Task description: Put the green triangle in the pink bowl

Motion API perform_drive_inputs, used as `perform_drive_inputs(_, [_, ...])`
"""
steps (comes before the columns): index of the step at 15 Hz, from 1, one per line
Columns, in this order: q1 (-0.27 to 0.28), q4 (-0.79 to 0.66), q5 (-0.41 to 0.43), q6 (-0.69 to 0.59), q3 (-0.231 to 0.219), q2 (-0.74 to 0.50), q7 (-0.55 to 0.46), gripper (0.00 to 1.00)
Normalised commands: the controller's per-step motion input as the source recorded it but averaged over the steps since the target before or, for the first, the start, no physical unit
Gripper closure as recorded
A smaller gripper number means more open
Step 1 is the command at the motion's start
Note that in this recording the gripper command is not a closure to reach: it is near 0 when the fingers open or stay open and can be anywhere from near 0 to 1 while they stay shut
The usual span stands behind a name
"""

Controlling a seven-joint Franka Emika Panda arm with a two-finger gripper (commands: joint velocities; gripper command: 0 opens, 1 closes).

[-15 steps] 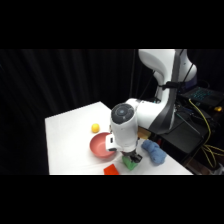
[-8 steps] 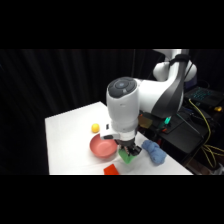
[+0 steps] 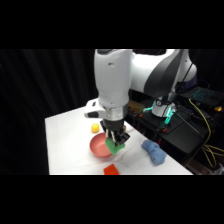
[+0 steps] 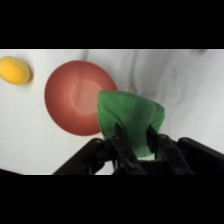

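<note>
My gripper (image 3: 115, 140) is shut on the green triangle (image 3: 114, 145) and holds it in the air just over the right rim of the pink bowl (image 3: 100, 146). In the wrist view the green triangle (image 4: 131, 121) fills the space between my gripper's (image 4: 135, 136) two black fingers and overlaps the right edge of the pink bowl (image 4: 75, 97), which lies below and to the left. Nothing lies inside the bowl.
A small yellow ball (image 3: 94, 128) sits on the white table (image 3: 67, 145) just behind the bowl, also at the upper left as the yellow ball (image 4: 14, 70). A flat orange-red block (image 3: 111, 170) lies near the front edge. A blue lumpy toy (image 3: 154, 152) rests to the right.
The arm has risen and swung left toward the bowl, carrying the green triangle from the table near the orange-red block up to the bowl's right rim.
</note>
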Motion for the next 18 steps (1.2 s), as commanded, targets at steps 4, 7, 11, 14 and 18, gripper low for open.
perform_drive_inputs(4, [-0.133,0.19,-0.026,-0.06,-0.081,0.09,0.00,1.00])
perform_drive_inputs(7, [-0.036,0.17,0.000,-0.06,-0.019,0.13,0.07,1.00])
perform_drive_inputs(11, [0.008,0.12,0.018,-0.07,0.007,0.08,0.07,1.00])
perform_drive_inputs(14, [-0.009,0.05,0.052,-0.05,-0.002,0.00,0.05,1.00])
perform_drive_inputs(18, [-0.020,-0.04,0.081,-0.04,-0.001,-0.10,0.04,0.00])
